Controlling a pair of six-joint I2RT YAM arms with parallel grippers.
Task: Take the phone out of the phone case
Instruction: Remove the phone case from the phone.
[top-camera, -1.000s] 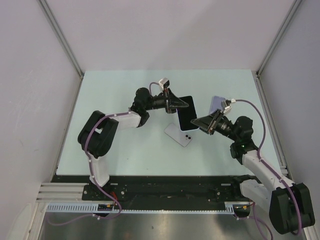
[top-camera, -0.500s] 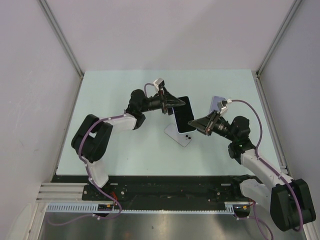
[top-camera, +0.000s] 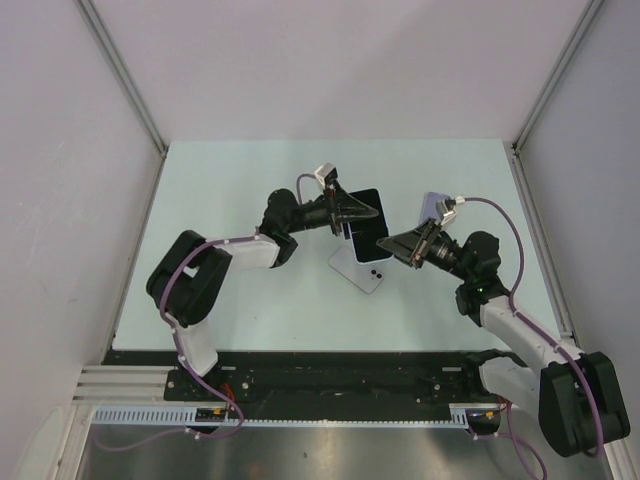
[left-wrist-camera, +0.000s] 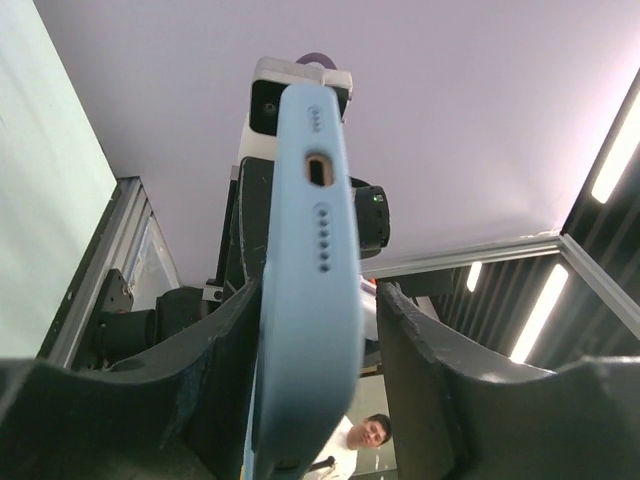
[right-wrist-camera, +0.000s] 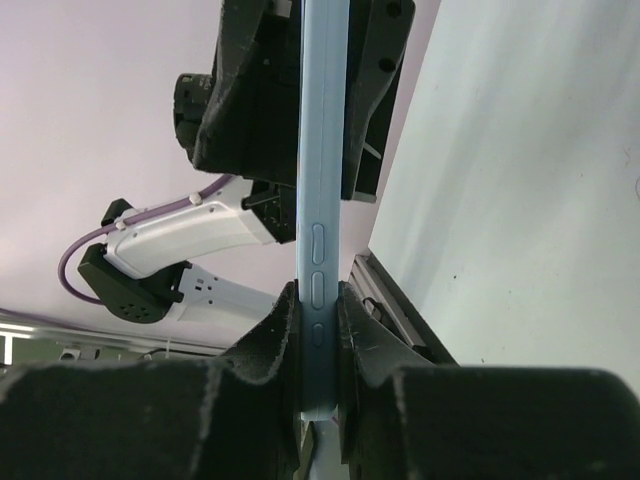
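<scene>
From above, my left pincer (top-camera: 357, 212) stands spread around one end of the phone (top-camera: 370, 230), whose dark screen shows. It has crept a little toward my right pincer (top-camera: 387, 244) since half a second ago, but the phone has barely moved. My right pincer has barely moved and pinches the phone's edge on its own side. Another phone, a pale one with two dark dots on it, shows just below both pincers, on the table (top-camera: 230, 190).

Left wrist: the case's port end stands between my fingers (left-wrist-camera: 225, 350). One touches it; the other sits just apart, with a sliver of gap.

Right wrist: my fingers (right-wrist-camera: 275, 330) press tight on the case's button edge. My left pincer is straight beyond, at the far end.
</scene>
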